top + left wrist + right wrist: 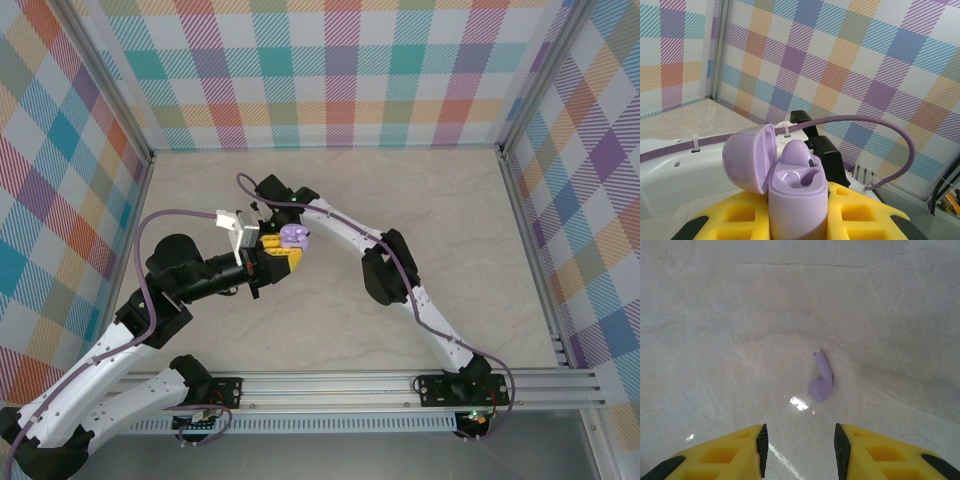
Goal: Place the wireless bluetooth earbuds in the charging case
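Earbud point(821, 380) lies alone on bare tabletop point(715, 315), free room all round it; right claw point(800, 436) is near it, jaws apart, nothing between them. Mid-tabletop is crowded: left claw point(272, 255) with the open charging case point(295, 237) sits close beside the right arm point(340, 225). Right half of tabletop runs open up to the plaid walls point(330, 80).

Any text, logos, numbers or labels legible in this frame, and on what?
None readable.
The purple charging case and the loose purple earbud look plain, with no marking.
The plaid walls carry pattern only.
Any print on the small circuit board by the arm bases is too small to read.
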`<state>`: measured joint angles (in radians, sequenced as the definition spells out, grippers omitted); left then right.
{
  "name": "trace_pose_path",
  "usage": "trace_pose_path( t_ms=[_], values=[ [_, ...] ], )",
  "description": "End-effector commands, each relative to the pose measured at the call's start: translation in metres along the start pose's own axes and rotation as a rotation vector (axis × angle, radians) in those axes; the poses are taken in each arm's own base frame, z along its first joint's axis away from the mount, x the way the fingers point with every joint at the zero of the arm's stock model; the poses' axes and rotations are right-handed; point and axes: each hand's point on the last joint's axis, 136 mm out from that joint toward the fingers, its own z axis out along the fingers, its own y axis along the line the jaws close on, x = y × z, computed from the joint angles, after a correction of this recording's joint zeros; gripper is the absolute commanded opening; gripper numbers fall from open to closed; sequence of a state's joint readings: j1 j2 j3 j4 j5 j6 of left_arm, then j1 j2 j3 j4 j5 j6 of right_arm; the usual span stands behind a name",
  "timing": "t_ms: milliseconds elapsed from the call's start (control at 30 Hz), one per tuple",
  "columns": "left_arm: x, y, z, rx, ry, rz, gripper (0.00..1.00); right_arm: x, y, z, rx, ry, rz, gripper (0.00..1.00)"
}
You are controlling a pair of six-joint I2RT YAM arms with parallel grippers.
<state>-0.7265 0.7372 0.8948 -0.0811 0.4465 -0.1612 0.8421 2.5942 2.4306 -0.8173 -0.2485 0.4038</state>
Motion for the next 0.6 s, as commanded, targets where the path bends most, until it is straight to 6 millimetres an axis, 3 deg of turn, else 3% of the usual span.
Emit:
trace_pose_path(
  t_ms=[0,567],
  values=[
    [-0.013,-0.011,-0.004,0.019,-0.031,0.034,0.0,0.004,0.0,0.005,0.018,0.021,0.008,0.41],
    [-0.014,-0.012,-0.004,0.019,-0.021,0.043,0.0,-0.007,0.002,0.041,0.006,-0.031,0.013,0.45]
  ],
)
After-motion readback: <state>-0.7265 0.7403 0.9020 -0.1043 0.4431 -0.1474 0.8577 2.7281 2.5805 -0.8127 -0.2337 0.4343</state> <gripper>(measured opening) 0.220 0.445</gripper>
